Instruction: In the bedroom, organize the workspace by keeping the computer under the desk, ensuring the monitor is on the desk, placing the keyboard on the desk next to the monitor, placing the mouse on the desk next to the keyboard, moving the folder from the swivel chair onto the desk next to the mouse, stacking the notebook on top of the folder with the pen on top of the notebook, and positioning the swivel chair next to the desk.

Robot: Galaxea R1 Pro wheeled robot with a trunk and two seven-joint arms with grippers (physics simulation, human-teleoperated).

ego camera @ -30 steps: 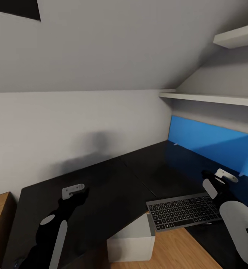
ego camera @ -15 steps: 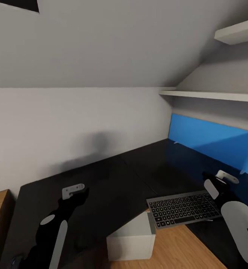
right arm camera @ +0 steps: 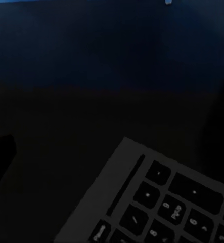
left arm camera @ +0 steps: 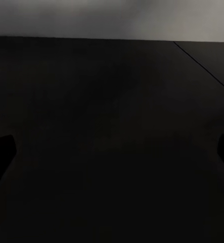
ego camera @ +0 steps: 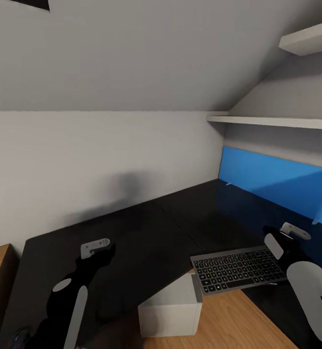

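Keyboard (ego camera: 237, 269) hasn't moved on desk (ego camera: 132, 242); right gripper (ego camera: 277, 241) beside its end, jaw state unclear; slim, stiff, light: pinch an edge.

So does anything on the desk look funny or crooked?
Yes. The keyboard sits askew, and its near left corner sticks out past the edge of the black desk, over the light-grey computer on the floor. Nothing else looks odd.

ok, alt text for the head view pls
A grey keyboard juts off the inner edge of a glossy black L-shaped desk, by the right gripper. The left gripper hovers over bare desktop; a light-grey computer stands on the wooden floor below.
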